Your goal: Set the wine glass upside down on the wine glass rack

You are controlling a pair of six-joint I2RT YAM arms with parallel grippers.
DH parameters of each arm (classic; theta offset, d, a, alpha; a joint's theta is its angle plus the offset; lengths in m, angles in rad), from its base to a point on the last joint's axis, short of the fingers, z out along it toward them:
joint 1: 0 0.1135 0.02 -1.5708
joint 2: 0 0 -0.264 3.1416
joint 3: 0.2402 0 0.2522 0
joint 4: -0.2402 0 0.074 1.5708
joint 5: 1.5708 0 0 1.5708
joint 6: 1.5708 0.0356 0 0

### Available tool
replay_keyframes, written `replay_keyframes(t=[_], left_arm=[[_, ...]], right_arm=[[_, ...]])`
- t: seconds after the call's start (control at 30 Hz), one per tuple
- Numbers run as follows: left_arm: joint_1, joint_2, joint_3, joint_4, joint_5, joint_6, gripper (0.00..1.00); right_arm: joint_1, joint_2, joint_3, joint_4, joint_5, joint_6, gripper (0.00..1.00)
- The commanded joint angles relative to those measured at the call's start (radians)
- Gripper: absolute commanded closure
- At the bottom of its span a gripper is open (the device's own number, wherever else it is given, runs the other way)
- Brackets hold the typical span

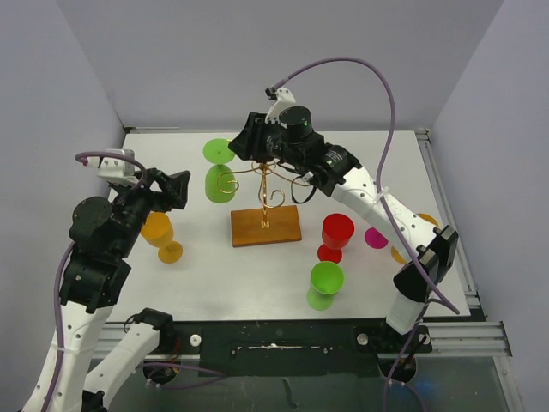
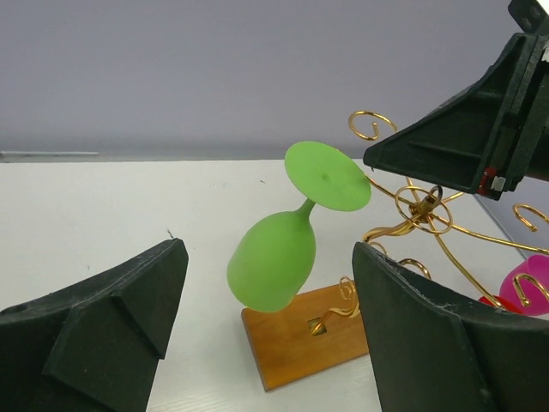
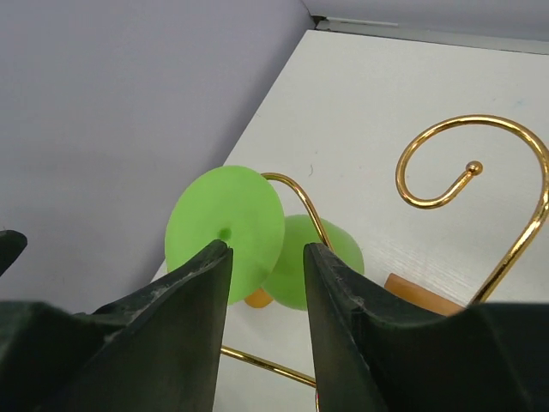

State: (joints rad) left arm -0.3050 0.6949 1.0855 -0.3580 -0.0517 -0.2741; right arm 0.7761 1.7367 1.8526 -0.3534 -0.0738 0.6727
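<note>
Right claw (image 3: 266, 257) parted a little, gripping nothing, poised just over the wine glass rack (image 1: 266, 226), green wine glass (image 2: 273, 266) hung bowl-down, tilted, on the rack's left scroll arm just beyond those fingers, left claw (image 2: 270, 251) spread wide, facing it.

Wine glass (image 2: 273, 262) is green, rack (image 1: 266, 190) gold w/ brown base (image 1: 279, 230)

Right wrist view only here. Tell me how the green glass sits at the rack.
Observer: In the left wrist view the green wine glass is tilted, bowl down, foot up by the wine glass rack.
Operator: Report the left tool.
Observer: The left tool is open and empty, left of the rack.
Operator: List the other glasses.
Observer: From above: a red glass, a second green glass, an orange glass, a pink glass, none on the rack.
</note>
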Motion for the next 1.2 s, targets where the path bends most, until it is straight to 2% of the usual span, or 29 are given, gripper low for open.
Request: replay_keyframes(t=[0.0,0.23,0.43,0.57,0.77,1.0,1.17], left_arm=[[0.003,-0.021,0.023,0.026,0.066,0.035,0.23],[0.003,-0.022,0.031,-0.002,0.130,0.032,0.23],[0.003,-0.052,0.029,-0.031,0.193,0.033,0.23],[0.003,-0.095,0.015,-0.048,0.233,0.039,0.23],[0.003,-0.160,-0.025,-0.049,0.296,0.042,0.23],[0.002,-0.214,-0.081,-0.009,0.337,0.028,0.23],[0.003,-0.226,-0.080,0.004,0.322,0.015,0.23]], right_arm=[[0.017,-0.098,0.056,-0.058,0.045,-0.086,0.58],[0.021,-0.246,0.005,-0.099,0.103,-0.181,0.45],[0.023,-0.440,-0.169,-0.200,0.232,-0.193,0.44],[0.025,-0.579,-0.347,-0.298,0.365,-0.174,0.44],[0.025,-0.699,-0.541,-0.468,0.565,-0.042,0.43],[0.024,-0.689,-0.668,-0.480,0.555,0.057,0.46],[0.013,-0.687,-0.773,-0.377,0.497,0.043,0.47]])
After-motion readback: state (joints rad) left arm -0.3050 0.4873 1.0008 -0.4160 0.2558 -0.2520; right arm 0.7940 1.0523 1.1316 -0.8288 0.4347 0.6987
